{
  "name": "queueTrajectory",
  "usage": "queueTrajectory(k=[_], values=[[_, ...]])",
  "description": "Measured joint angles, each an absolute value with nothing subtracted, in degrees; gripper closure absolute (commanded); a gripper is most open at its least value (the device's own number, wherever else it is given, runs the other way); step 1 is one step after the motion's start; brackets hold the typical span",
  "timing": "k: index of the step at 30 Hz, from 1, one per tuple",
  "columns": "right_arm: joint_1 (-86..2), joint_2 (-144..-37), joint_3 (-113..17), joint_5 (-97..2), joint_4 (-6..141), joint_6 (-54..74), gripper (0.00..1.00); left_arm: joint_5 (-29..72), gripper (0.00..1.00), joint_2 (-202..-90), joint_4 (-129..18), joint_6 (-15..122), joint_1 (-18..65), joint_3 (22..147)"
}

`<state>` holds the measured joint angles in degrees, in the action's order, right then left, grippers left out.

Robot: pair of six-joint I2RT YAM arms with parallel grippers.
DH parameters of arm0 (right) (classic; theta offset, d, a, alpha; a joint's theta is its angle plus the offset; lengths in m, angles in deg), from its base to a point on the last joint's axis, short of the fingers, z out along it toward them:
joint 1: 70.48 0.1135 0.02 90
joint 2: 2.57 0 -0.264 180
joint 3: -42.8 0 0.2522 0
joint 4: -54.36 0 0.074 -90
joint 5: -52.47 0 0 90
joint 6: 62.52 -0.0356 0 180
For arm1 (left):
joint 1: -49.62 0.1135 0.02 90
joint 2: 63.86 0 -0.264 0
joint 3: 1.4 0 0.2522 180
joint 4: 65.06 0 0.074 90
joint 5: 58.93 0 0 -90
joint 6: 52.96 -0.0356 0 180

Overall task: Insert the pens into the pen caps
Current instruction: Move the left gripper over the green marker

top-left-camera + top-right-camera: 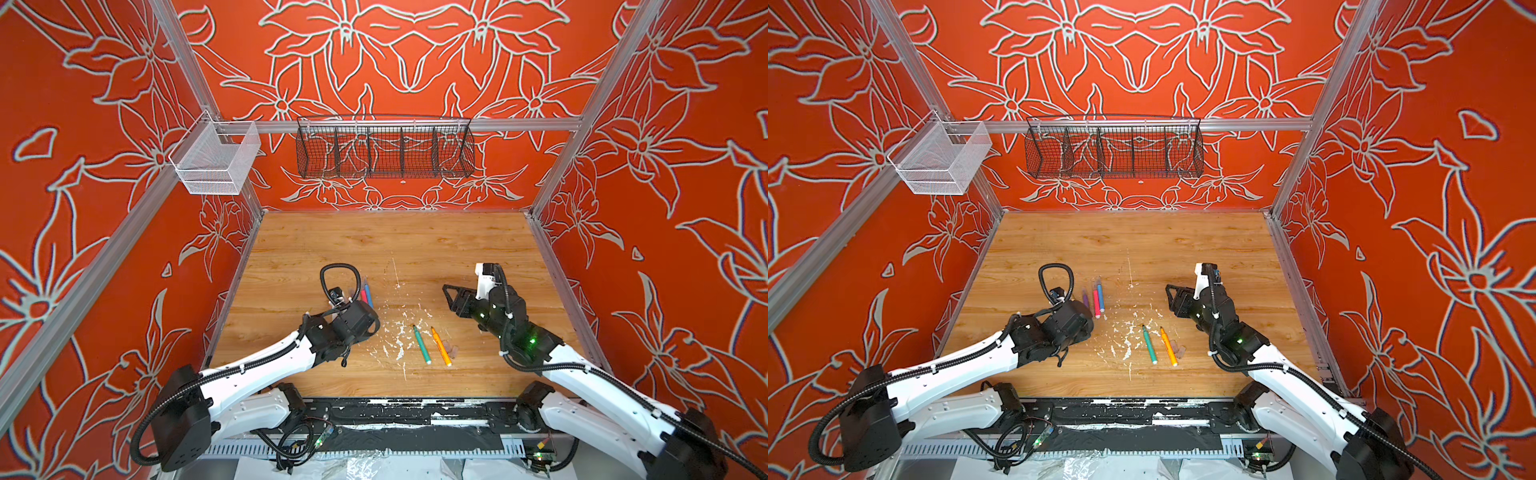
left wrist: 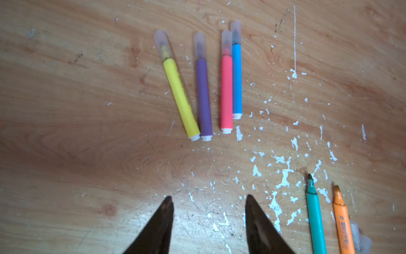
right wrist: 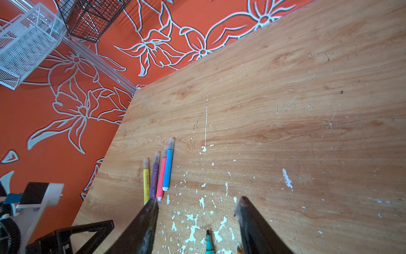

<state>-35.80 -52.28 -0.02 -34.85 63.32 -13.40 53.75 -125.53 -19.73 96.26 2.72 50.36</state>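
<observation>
Four pens lie side by side with clear pen caps on their tips: yellow [image 2: 180, 96], purple [image 2: 203, 96], pink [image 2: 226, 92] and blue [image 2: 237, 79]. A green pen [image 1: 422, 345] and an orange pen [image 1: 440, 346] lie uncapped nearer the front, tips bare. Loose clear pen caps [image 2: 361, 238] rest just beside the orange pen. My left gripper [image 2: 208, 199] is open over bare table, short of the capped pens and holding nothing. My right gripper [image 3: 197, 200] is open and empty above the green pen's tip [image 3: 208, 238].
White flecks of debris [image 2: 283, 176] litter the wooden table [image 1: 395, 245] around the pens. A black wire basket [image 1: 384, 149] hangs on the back rail and a white mesh basket [image 1: 216, 160] on the left rail. Red patterned walls enclose the table on three sides.
</observation>
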Motion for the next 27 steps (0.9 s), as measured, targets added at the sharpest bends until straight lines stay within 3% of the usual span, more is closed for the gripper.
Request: queueTrajectory(k=[6,15,27], values=[[-35.9,-52.3,0.0,-34.7,63.6,-13.5,0.4,52.3,0.58,-135.2,-15.7,99.3,-0.9,59.7],[-36.2,-52.3,-0.1,-28.8,69.1,-13.5,0.41,50.1,0.58,-156.0,-15.5,105.5,-15.6,72.9],[-38.6,-52.8,-0.2,-25.5,73.8,-14.8,0.41,43.2,0.55,-168.0,-21.2,106.5,-17.5,77.9]])
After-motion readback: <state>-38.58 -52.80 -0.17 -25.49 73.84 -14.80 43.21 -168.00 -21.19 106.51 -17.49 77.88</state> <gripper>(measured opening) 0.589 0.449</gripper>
